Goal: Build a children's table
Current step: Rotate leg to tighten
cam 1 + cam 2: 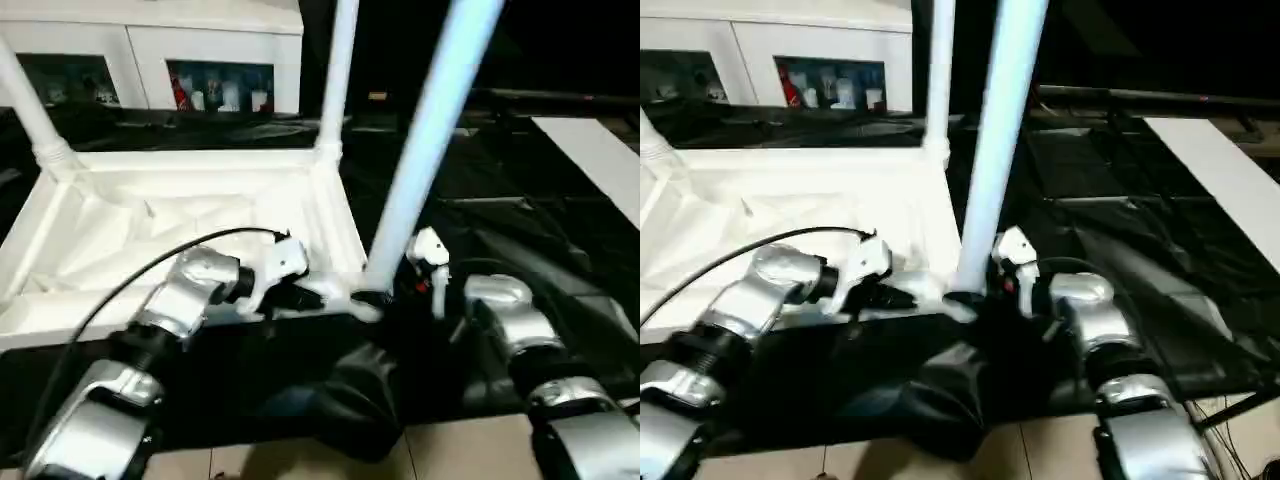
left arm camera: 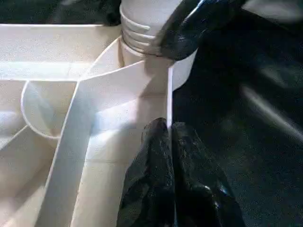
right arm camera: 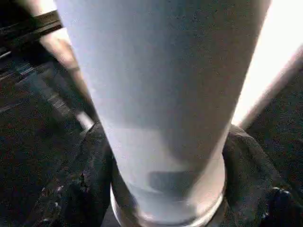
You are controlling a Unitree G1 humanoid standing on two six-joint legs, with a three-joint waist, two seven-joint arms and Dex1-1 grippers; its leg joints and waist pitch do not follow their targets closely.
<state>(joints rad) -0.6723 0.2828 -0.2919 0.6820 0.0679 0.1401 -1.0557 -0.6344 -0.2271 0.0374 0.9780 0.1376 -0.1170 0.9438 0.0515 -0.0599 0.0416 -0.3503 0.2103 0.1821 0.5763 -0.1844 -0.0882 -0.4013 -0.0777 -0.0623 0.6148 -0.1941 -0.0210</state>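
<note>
Ribbed white tabletop (image 1: 150, 215), tapered leg (image 1: 425, 140)

— What do you make of the table top (image 1: 120, 215)?
— You're looking at smooth white plastic, ribbed, faintly glossy. The leg (image 1: 425, 150) is smooth satin plastic too.
— And the forearms?
— Brushed silver metal. The bench (image 1: 1120, 200) wears wrinkled, shiny black sheeting.
</note>
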